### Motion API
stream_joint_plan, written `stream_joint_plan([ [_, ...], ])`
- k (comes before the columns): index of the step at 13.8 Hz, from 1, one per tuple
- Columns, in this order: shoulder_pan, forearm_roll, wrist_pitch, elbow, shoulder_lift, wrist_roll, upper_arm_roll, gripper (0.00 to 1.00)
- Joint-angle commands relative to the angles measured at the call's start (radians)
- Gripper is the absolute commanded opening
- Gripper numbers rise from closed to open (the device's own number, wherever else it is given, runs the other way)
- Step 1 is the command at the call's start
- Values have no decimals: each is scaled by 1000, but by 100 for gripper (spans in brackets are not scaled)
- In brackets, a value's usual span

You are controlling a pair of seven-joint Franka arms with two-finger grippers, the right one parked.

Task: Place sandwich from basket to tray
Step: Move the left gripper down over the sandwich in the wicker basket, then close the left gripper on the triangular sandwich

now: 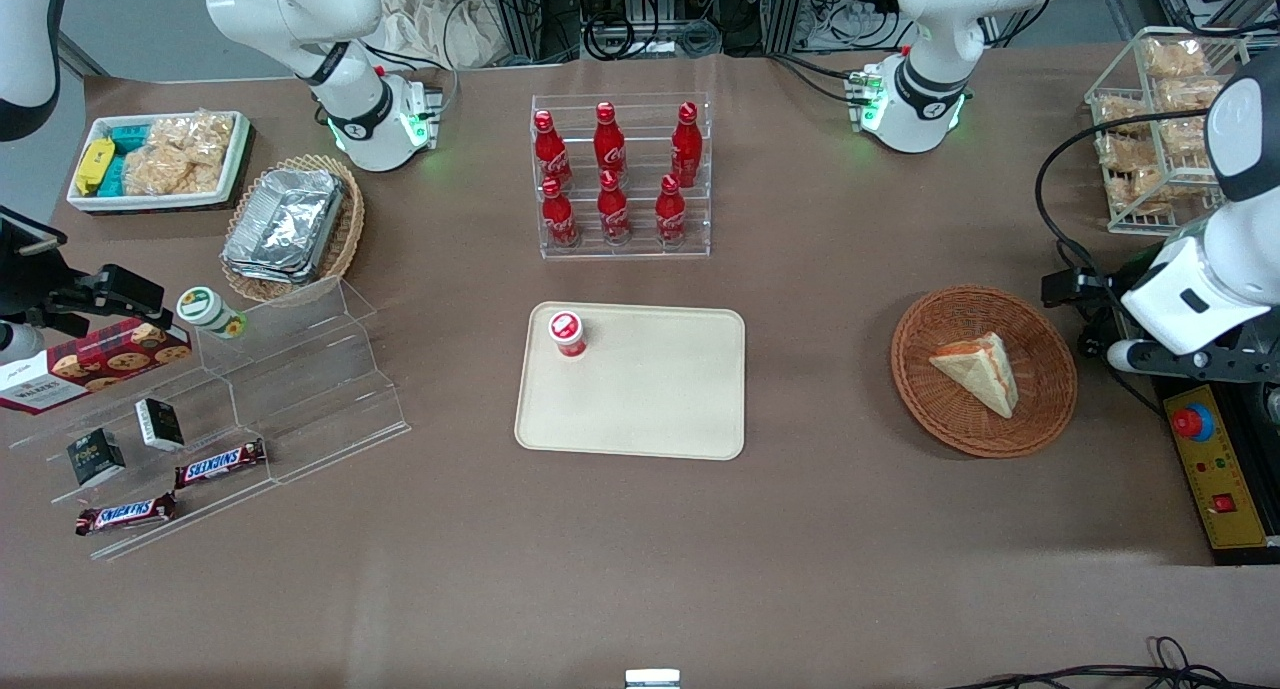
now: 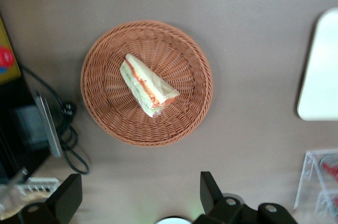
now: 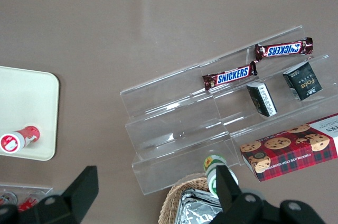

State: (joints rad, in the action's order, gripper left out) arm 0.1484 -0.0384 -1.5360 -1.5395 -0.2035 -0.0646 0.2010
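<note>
Mid-table: tray (image 1: 640, 419) flat on the brown counter (image 1: 640, 569), small red-capped bottle (image 1: 567, 333) standing at one corner. Toward the working arm's end: basket (image 2: 105, 102) with sandwich (image 2: 148, 85) lying inside, untouched. Above it, well clear: hand (image 2: 138, 198), fingers (image 2: 67, 195) spread wide, empty.
</note>
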Motion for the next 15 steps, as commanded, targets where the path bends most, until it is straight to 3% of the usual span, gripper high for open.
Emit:
stream_joint_plan([
  [1, 31, 5, -34, -26, -76, -372, 9, 100],
  [4, 45, -18, -257, -190, -70, -539, 8, 100],
  [8, 46, -107, -560, -394, -80, -832, 6, 100],
  [15, 54, -112, -763, -579, -82, -853, 5, 100],
])
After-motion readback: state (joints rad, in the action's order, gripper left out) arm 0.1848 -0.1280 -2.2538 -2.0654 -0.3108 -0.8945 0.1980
